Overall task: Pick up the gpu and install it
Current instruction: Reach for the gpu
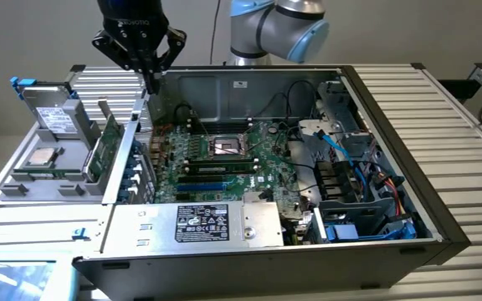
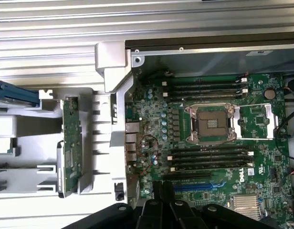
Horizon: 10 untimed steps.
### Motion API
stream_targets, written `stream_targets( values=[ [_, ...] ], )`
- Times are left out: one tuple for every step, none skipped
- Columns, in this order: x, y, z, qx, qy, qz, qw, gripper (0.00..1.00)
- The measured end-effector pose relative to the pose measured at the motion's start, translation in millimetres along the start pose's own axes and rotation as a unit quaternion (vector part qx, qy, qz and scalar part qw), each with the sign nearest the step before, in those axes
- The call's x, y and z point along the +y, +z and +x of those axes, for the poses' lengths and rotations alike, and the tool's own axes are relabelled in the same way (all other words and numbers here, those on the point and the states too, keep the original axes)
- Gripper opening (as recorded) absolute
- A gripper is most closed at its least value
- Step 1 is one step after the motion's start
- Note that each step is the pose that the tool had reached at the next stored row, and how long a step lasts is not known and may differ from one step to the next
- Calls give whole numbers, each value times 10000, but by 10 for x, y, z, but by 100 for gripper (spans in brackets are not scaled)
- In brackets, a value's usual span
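Note:
The gpu (image 1: 105, 148) stands on edge in a slot of the grey parts rack (image 1: 32, 188) at the exterior view's left, its green board facing out. In the wrist view the gpu (image 2: 70, 143) is seen edge-on in the rack (image 2: 23, 176). My gripper (image 1: 150, 81) hangs above the far left corner of the open computer case, between the rack and the motherboard (image 1: 224, 157), higher than the card and apart from it. Its black fingers (image 2: 156, 195) are pressed together with nothing between them, so the gripper (image 2: 162, 191) is shut and empty. Blue expansion slots (image 2: 194, 186) lie on the motherboard (image 2: 209, 143).
The rack also holds a silver labelled hard drive (image 1: 57, 116) and a processor chip (image 1: 42, 160). The open case (image 1: 391, 157) contains blue cables (image 1: 341, 157), memory sticks (image 1: 220, 168) and a power supply (image 1: 203, 222). Ribbed metal tabletop (image 1: 467, 125) surrounds it.

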State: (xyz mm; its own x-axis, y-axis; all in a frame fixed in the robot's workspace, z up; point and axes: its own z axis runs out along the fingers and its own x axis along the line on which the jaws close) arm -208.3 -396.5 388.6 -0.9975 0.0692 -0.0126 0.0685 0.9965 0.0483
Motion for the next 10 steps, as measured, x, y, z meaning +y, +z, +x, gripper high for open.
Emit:
stream_targets(
  values=[
    [0,7,45,0,-1,0,10000,12],
    [-1,14,90,0,0,0,10000,12],
    [-2,22,137,0,0,0,10000,12],
    [-4,29,182,0,0,0,10000,12],
    [-6,37,227,1,-1,0,10000,12],
    [-8,45,272,2,0,0,10000,12],
    [-11,53,317,3,0,0,10000,12],
    [-13,62,366,4,0,0,10000,12],
    [-15,71,411,4,0,0,10000,12],
    [-18,81,456,4,0,0,10000,12]
  ],
)
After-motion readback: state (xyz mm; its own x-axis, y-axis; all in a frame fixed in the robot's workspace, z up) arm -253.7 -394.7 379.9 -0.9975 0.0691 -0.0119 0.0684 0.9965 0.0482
